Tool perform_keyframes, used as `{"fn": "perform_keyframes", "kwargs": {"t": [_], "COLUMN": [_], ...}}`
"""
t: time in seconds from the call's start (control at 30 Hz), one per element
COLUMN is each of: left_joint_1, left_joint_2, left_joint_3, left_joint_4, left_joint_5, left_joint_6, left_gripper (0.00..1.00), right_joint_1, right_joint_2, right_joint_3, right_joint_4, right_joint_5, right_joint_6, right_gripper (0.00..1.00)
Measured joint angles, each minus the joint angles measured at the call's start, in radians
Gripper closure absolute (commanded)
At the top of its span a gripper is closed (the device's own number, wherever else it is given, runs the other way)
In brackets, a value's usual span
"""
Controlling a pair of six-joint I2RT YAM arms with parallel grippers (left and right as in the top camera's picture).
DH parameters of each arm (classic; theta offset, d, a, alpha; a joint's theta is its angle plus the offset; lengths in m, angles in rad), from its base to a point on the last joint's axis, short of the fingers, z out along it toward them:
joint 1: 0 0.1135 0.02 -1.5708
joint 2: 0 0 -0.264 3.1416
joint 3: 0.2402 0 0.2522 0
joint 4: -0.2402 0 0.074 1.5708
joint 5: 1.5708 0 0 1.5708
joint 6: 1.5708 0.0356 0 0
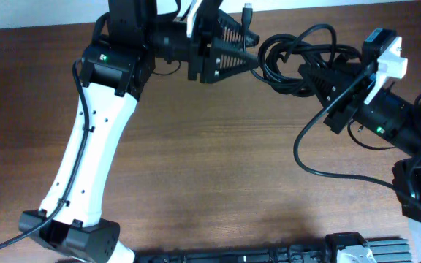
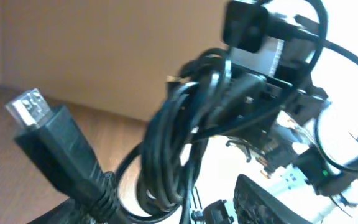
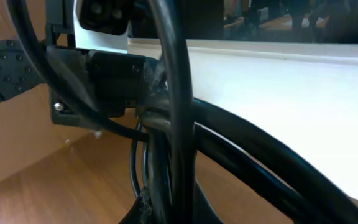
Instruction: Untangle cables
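Observation:
The cables [image 1: 289, 55] are a black looped bundle held above the far part of the table, between my two grippers. My left gripper [image 1: 253, 61] is part open at the bundle's left side. A cord with a flat metal-tipped plug [image 1: 248, 13] sticks up beside it. In the left wrist view the plug [image 2: 41, 123] is at the left and the coils [image 2: 179, 146] hang in the middle. My right gripper [image 1: 308, 73] is shut on the bundle's right side. In the right wrist view the cords [image 3: 174, 130] run up from its jaws, close to the lens.
The wooden table [image 1: 232, 168] stretches toward the near edge. A black ribbed object [image 1: 269, 256] lies along the front edge. The thicker black arm wire [image 1: 309, 157] loops down from my right arm. The left arm's white link [image 1: 93, 146] crosses the table's left side.

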Motion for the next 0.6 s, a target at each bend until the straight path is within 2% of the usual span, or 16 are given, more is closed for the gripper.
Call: {"fn": "perform_keyframes", "kwargs": {"t": [0.3,0.33,0.37,0.4,0.43,0.47,0.53,0.6], "left_joint_1": [-0.018,-0.027,-0.039,-0.047,-0.052,-0.054,-0.053,-0.054], "left_joint_2": [0.000,0.000,0.000,0.000,0.000,0.000,0.000,0.000], "left_joint_3": [0.000,0.000,0.000,0.000,0.000,0.000,0.000,0.000], "left_joint_4": [0.000,0.000,0.000,0.001,0.000,0.002,0.007,0.006], "left_joint_5": [0.053,0.053,0.053,0.053,0.051,0.048,0.032,0.024], "left_joint_6": [0.066,0.067,0.067,0.069,0.073,0.077,0.081,0.081], "left_gripper": [0.35,0.39,0.49,0.66,0.89,1.00,1.00,1.00], "right_joint_1": [0.000,0.000,0.000,0.000,0.000,0.000,0.000,0.000], "right_joint_2": [0.000,0.000,0.000,0.000,0.000,0.000,-0.003,-0.003], "right_joint_3": [0.000,0.000,0.000,0.000,0.000,0.000,0.000,0.000], "right_joint_4": [0.047,0.048,0.048,0.049,0.049,0.049,0.048,0.044], "right_joint_5": [-0.058,-0.063,-0.070,-0.075,-0.079,-0.087,-0.100,-0.097], "right_joint_6": [-0.013,-0.013,-0.012,-0.013,-0.013,-0.013,-0.012,-0.012], "right_gripper": [0.96,0.96,0.96,0.96,0.96,0.96,0.95,0.83]}}
